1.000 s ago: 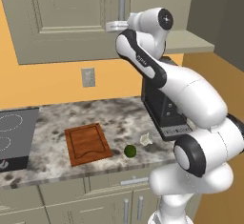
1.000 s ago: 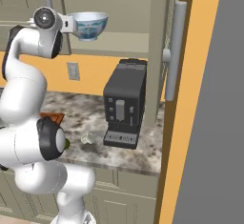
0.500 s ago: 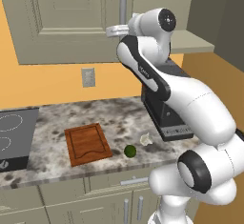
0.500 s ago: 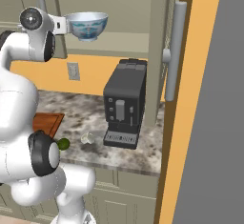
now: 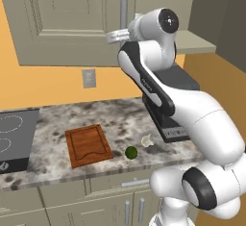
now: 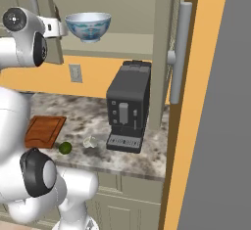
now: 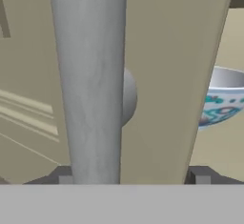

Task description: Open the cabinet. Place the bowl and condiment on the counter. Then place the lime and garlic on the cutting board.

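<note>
The cabinet (image 5: 72, 23) has its right door (image 6: 169, 53) swung wide open, and its left door (image 7: 167, 75) fills the hand view close up. My gripper (image 5: 115, 36) (image 6: 54, 27) (image 7: 132, 176) is open, its fingers straddling the left door's silver bar handle (image 7: 90, 80) and the door edge. The blue-patterned bowl (image 6: 88, 26) (image 7: 221, 101) stands on the cabinet shelf just past that edge. On the counter (image 5: 115, 119), the lime (image 5: 130, 152) (image 6: 64, 148) and garlic (image 5: 147, 140) (image 6: 90, 142) lie right of the cutting board (image 5: 89, 144) (image 6: 44, 131). The condiment is out of view.
A black coffee machine (image 6: 128, 106) stands on the counter below the open cabinet, close behind my arm. A black stovetop (image 5: 14, 138) lies at the counter's left end. The open right door's handle (image 6: 179, 53) juts toward the base. Low cupboards (image 5: 105, 206) run beneath.
My arm's upper links have swung down and back while the gripper stays at the left door's handle. The things on the counter have not moved.
</note>
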Controlling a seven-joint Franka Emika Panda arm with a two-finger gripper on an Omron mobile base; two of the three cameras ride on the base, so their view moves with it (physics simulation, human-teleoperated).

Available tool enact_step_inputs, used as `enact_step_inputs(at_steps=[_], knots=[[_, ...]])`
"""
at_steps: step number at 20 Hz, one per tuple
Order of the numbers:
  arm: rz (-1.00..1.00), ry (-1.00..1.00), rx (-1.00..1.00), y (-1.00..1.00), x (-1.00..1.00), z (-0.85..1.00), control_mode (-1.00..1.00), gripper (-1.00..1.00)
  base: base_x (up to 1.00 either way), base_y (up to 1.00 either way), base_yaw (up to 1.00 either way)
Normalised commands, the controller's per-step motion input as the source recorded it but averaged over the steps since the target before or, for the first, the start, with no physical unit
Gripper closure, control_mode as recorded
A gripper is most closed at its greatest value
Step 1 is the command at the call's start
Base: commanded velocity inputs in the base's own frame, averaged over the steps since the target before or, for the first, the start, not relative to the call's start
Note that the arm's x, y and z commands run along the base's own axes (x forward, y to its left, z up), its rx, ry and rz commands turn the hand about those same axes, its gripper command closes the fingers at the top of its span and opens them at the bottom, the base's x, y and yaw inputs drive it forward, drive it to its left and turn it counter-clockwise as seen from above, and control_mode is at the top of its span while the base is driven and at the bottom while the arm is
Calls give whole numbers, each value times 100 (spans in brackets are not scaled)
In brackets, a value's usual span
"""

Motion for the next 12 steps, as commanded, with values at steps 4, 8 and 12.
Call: enact_step_inputs(at_steps=[4, 8, 12], knots=[[0, 5, -8, 100, -31, -77, -100, 100, 0, 0, 0], [0, 5, -8, 100, -32, -77, -100, 100, 0, 0, 0], [0, 4, -8, 100, -37, -81, -100, 100, 0, 0, 0]])
